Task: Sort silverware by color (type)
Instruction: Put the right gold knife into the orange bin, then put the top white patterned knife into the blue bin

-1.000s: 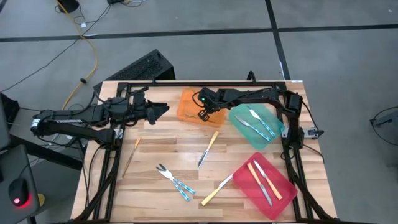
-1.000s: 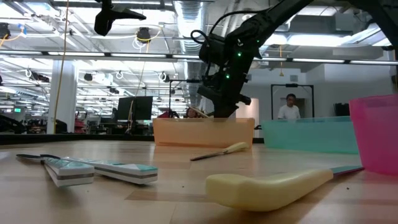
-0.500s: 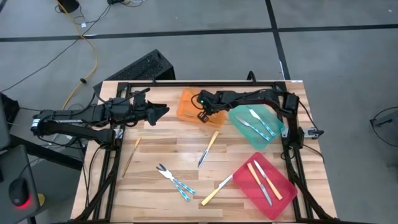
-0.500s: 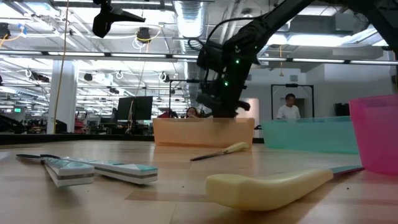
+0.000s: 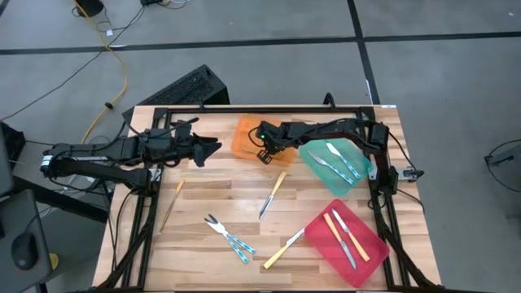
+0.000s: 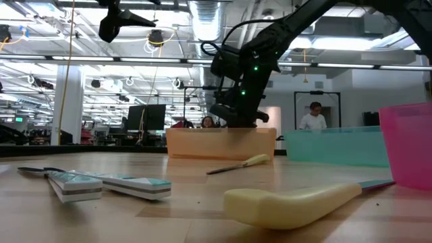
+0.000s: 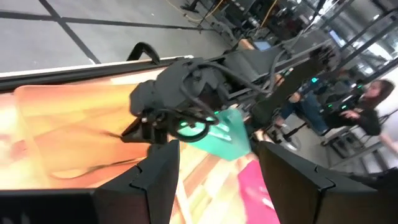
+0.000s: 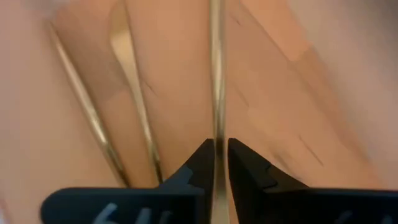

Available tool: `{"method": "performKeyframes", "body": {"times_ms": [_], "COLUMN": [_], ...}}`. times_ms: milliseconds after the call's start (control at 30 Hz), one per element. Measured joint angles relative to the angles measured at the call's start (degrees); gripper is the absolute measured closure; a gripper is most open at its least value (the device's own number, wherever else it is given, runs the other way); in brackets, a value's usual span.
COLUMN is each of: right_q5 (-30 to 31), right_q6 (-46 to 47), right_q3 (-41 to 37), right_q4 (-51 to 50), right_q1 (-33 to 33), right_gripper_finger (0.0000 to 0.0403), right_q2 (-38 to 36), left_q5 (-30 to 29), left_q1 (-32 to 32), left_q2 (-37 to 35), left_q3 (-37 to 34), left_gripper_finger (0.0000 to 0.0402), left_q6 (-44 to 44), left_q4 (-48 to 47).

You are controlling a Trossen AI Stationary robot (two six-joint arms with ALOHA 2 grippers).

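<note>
My right gripper (image 5: 263, 154) points down into the orange tray (image 5: 244, 140). In its wrist view the fingers (image 8: 221, 144) stand open by a narrow gap, with a gold utensil (image 8: 216, 74) lying on the tray floor between them and two more gold utensils (image 8: 130, 87) beside it. My left gripper (image 5: 213, 147) hangs open above the table's left part, empty, pointing toward the orange tray. Loose on the wood lie a gold utensil (image 5: 171, 205), a yellow-handled knife (image 5: 273, 194), two crossed blue-handled utensils (image 5: 228, 237) and another yellow-handled utensil (image 5: 283, 248). My right gripper comes from above, slanting down, its fingers along either side of the gold utensil's slim handle (image 8: 216, 127). Whether the fingertips (image 8: 202, 155) touch the handle, I cannot tell. The utensil lies flat in the orange tray.
A green tray (image 5: 358, 167) with blue-handled utensils stands right of the orange tray. A red tray (image 5: 370, 248) with yellow-handled utensils sits at the near right. In the low view a person (image 6: 314, 116) stands in the room far behind the table.
My right gripper has sunk a little lower into the orange tray, and in the low view its fingertips are now behind the tray's wall.
</note>
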Motion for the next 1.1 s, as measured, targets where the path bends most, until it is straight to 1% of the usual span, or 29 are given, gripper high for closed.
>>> {"method": "performKeyframes", "body": {"times_ms": [133, 367, 467, 567, 633, 867, 1000, 1100], "right_q5": [-0.2, -0.3, -0.3, -0.3, -0.3, -0.3, -0.3, -0.3], "right_q6": [0.0, 0.0, -0.3, -1.7, -3.5, -9.4, -9.3, -7.5], "right_q3": [0.0, 0.5, 2.4, 4.7, 6.7, 13.7, 15.5, 15.6], "right_q4": [0.0, -0.5, -1.8, -3.3, -5.9, -15.8, -19.6, -21.6], "right_q1": [0.0, 0.0, 0.0, 0.0, 0.0, 0.6, 2.3, 4.0], "right_gripper_finger": [0.0306, 0.0236, 0.0220, 0.0216, 0.0217, 0.0227, 0.0225, 0.0225], "right_q2": [0.0, -1.3, -3.3, -5.6, -7.5, -19.3, -27.9, -34.0], "left_q5": [-0.7, -1.1, -1.1, -0.7, 1.0, 12.1, 19.1, 22.3], "left_q1": [0.0, 0.0, 0.0, 0.0, -0.1, -2.2, -5.5, -8.6], "left_q2": [0.0, 0.0, 0.0, 0.0, 0.0, 2.2, 5.8, 8.9], "left_q3": [0.0, 0.0, 0.0, 0.0, 0.0, 0.0, 0.0, 0.0], "left_gripper_finger": [0.0200, 0.0200, 0.0200, 0.0200, 0.0200, 0.0200, 0.0200, 0.0200], "left_q6": [0.6, 2.6, 4.3, 6.0, 8.1, 17.3, 22.6, 25.4], "left_q4": [-2.9, -9.7, -11.3, -11.1, -11.2, -11.1, -11.3, -11.2]}}
